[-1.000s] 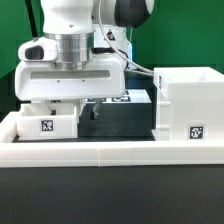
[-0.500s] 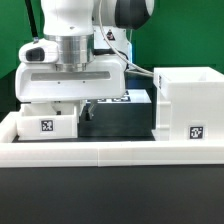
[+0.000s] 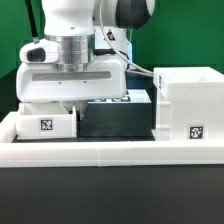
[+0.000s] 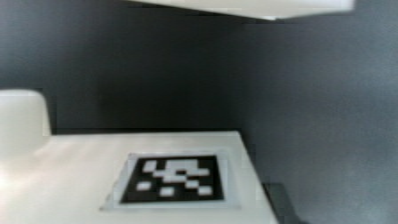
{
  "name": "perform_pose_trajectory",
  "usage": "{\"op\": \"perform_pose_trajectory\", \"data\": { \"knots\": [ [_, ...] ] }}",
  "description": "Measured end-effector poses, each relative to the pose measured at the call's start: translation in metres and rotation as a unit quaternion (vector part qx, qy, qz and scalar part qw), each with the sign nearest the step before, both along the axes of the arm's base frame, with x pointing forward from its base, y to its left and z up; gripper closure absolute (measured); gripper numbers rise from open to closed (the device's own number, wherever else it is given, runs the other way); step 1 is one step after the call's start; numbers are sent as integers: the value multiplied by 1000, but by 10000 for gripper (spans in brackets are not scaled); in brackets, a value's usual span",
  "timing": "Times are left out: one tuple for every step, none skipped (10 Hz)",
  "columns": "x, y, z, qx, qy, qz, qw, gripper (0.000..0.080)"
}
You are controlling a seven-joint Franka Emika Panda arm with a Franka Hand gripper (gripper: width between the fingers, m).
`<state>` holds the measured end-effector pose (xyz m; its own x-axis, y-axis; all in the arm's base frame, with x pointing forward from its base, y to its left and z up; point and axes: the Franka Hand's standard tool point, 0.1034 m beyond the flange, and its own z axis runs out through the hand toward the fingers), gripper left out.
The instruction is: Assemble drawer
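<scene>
Exterior view: the gripper (image 3: pixel 74 98) hangs low, and its fingers show at the tray's right edge. They're nearly together, most likely pinching the tray's side wall. The tray sits right under the gripper's wide white body, toward the exterior view's left. It's upright with its tag (image 3: pixel 45 126) facing the camera, tucked just behind the low white wall (image 3: pixel 100 152) that runs across the front.

Over on the exterior view's right stands the housing (image 3: pixel 188 100), big and boxy, with its own tag low on the front face. It's also right behind the wall, and a dark gap separates it from the tray. Behind that gap more tags on a white strip peek out, but it's hard to tell what they belong to.

The wrist view is blurry. It shows a flat white surface (image 4: pixel 71 160) carrying one tag, with a rounded white lump (image 4: pixel 18 120) next to it and dark background around. Can't say which part that is.
</scene>
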<state>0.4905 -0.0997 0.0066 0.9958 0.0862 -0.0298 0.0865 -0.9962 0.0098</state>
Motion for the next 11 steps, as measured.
{"op": "perform_pose_trajectory", "data": {
  "knots": [
    [0,0,0,0,0,0,1000,758],
    [0,0,0,0,0,0,1000,758],
    [0,0,0,0,0,0,1000,758],
    [0,0,0,0,0,0,1000,758],
    [0,0,0,0,0,0,1000,758],
    [1,2,1,-1,1,7,1000,758],
    [2,8,4,-1,3,20,1000,758],
    [4,13,12,4,4,24,1000,757],
    [6,17,19,8,6,24,1000,757],
    [7,20,25,12,6,28,1000,757],
    [6,18,22,11,6,35,999,757]
  ]
}}
